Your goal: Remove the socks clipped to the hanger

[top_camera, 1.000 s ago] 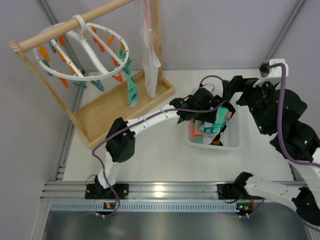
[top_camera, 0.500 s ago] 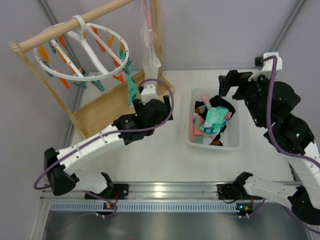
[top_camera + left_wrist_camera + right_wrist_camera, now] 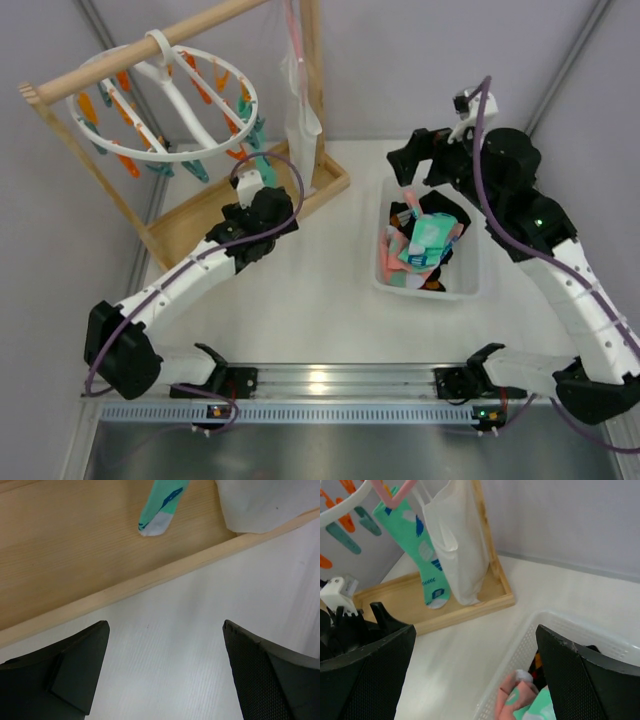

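Top external view: at far left the hanger (image 3: 160, 155) hangs by its hook from the rail (image 3: 150, 45), with orange and teal clips (image 3: 122, 163) round it. One teal sock (image 3: 259, 137) is clipped at its right side, its lower part hidden behind the left gripper (image 3: 262, 200). That gripper hovers over the table (image 3: 330, 310) just beside the wooden base (image 3: 200, 228); its fingers (image 3: 75, 670) stand wide apart with nothing between. In the left wrist view the sock's grey toe shows above the base, near a white bag (image 3: 300, 130). Further right, a white bin (image 3: 428, 293) holds loose socks (image 3: 430, 238), pink, teal and black. The right gripper (image 3: 420, 170) hovers over the bin's far left corner, fingers (image 3: 590, 680) apart, holding nothing.
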### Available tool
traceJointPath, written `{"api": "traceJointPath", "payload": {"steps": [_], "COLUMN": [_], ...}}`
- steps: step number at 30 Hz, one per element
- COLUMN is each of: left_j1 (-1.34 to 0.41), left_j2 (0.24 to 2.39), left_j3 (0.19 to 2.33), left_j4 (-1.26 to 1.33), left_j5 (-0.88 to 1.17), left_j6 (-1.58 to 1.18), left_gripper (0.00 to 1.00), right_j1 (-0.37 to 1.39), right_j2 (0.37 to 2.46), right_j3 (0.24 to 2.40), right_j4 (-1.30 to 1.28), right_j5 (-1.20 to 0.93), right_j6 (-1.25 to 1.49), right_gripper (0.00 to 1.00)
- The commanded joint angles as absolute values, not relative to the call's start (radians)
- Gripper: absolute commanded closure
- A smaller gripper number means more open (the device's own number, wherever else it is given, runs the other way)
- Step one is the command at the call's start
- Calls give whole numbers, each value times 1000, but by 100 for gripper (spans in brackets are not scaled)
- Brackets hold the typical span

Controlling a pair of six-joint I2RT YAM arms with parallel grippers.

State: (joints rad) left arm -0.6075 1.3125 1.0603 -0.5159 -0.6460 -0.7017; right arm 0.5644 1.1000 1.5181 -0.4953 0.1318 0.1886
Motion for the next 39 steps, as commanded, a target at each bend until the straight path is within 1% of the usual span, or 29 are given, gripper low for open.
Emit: {"api": "traceJointPath", "payload": {"steps": [1,3,4,5,7,8,11,13,16,19,22,23,26,27,29,30,35,36,39], "left_j1": [-606,-606,-607,-607,-607,-609,-609,-609,-609,-609,-609,-609,-609,-609,-609,-609,-609,-609,-607], "left_j2": [1188,1119,1036,997,913,837,735,726,759,817,859,867,887,891,916,923,951,954,980], "left_j3": [1045,1014,1000,982,973,980,1041,1087,1228,1308,1408,1419,1437,1439,1451,1456,1473,1476,1506], "left_j4": [-482,-508,-511,-511,-508,-506,-509,-509,-508,-508,-508,-512,-517,-515,-518,-518,-515,-515,-515], "left_j5": [-589,-533,-500,-477,-410,-391,-333,-272,-159,-129,-245,-368,-532,-614,-672,-739,-941,-1012,-1093], "left_j6": [-724,-768,-767,-762,-735,-718,-635,-566,-485,-439,-433,-448,-456,-454,-436,-420,-381,-373,-322], "left_gripper": [1,1,1,1,1,1,1,2,3,5,6,7,7,7,7,7,4,4,2], "right_j1": [531,532,537,541,578,595,653,682,728,770,805,814,839,850,856,859,858,857,857], "right_j2": [1186,1239,1259,1281,1351,1374,1456,1515,1610,1692,1741,1758,1837,1873,1916,1930,2026,2035,2046], "right_j3": [1502,1483,1464,1454,1439,1431,1398,1394,1426,1457,1459,1463,1525,1552,1580,1604,1710,1719,1721], "right_j4": [-404,-348,-291,-261,-179,-149,-11,52,116,169,256,279,308,322,333,334,318,311,308], "right_j5": [-150,-237,-258,-291,-305,-307,-302,-298,-290,-279,-259,-259,-271,-270,-265,-264,-258,-249,-201], "right_j6": [268,308,324,348,356,363,408,429,457,472,491,492,485,483,482,482,434,423,403], "right_gripper": [1,0,0,1,2,2,3,3,4,4,4,3,3,3,2,2,1,1,1]}}
